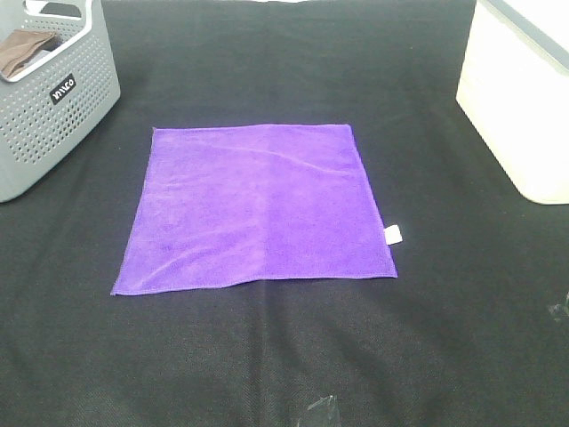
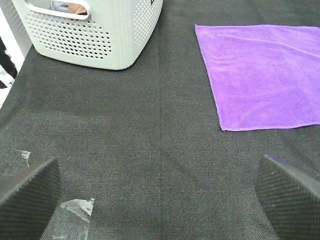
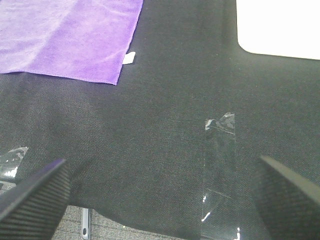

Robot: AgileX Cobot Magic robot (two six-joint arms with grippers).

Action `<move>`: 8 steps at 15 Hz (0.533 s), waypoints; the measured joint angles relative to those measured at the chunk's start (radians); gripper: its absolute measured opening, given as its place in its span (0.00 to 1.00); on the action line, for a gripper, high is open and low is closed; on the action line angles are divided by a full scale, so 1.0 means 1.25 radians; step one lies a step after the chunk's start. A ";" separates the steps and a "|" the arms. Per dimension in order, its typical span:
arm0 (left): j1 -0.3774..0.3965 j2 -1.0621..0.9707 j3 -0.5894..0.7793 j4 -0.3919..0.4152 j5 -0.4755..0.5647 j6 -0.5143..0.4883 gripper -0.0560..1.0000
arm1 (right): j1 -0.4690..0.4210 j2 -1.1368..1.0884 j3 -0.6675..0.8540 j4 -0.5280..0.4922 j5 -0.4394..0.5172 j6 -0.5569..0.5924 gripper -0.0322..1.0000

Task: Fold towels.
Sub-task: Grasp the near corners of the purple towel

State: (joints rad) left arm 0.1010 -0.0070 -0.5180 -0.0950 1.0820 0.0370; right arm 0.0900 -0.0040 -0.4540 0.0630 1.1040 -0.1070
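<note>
A purple towel lies spread flat and square on the black table cloth, with a small white tag at its right edge. It also shows in the left wrist view and in the right wrist view. Neither arm appears in the exterior high view. My left gripper is open and empty, over the cloth short of the towel's near left corner. My right gripper is open and empty, over the cloth short of the towel's near right corner.
A grey perforated basket holding a brown cloth stands at the back left. A white box stands at the back right. Strips of clear tape lie on the black cloth near its front edge.
</note>
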 joint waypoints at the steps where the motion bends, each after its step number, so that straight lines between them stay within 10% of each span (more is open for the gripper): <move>1: 0.000 0.000 0.000 0.000 0.000 0.000 0.99 | 0.000 0.000 0.000 0.000 0.000 0.000 0.93; 8: 0.000 0.000 0.000 0.000 0.000 0.000 0.99 | 0.000 0.000 0.000 0.000 0.000 0.000 0.93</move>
State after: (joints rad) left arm 0.1010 -0.0070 -0.5180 -0.0950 1.0820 0.0370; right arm 0.0900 -0.0040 -0.4540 0.0630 1.1040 -0.1070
